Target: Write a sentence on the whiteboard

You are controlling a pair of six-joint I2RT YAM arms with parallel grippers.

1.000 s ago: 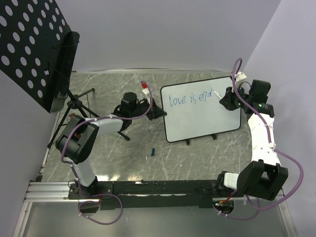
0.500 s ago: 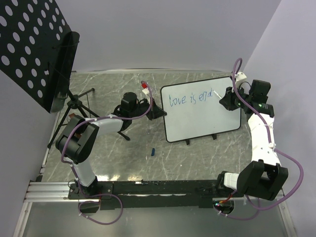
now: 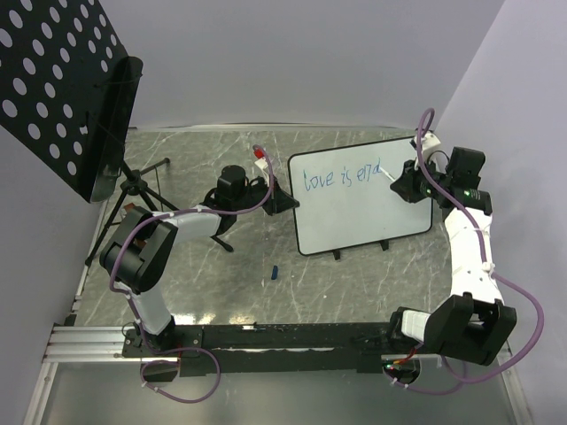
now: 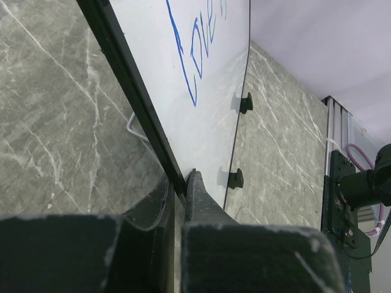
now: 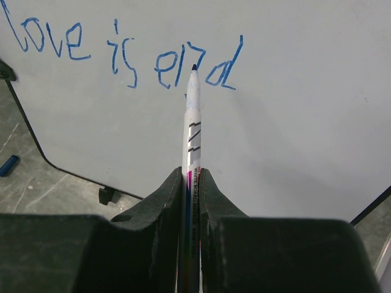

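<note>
The table (image 3: 354,283) carries the whiteboard (image 3: 372,217) at its far right, tilted up on 2 small feet. The left gripper (image 4: 180,178) has its jaws pinched on the board's black left rim, bracing it. The right gripper (image 5: 190,174) is at the board's upper right, jaws clamped on a marker (image 5: 193,122) that points at the writing. The sentence (image 5: 122,55) runs in 1 blue line along the top and reads "love is end", so the last word looks unfinished. In the wrist view the tip shows between the "n" and "d"; I cannot tell whether it touches.

The next letter should start just right of the "d", on the same baseline, pressed lightly so the board does not slip in the left grip. Letters can stay the same size, because room before the right rim looks ample.

A black perforated panel (image 3: 53,80) on its stand is well apart at far left. A small blue cap (image 3: 275,272) lies near the board's lower left corner. Neither is in the way.
</note>
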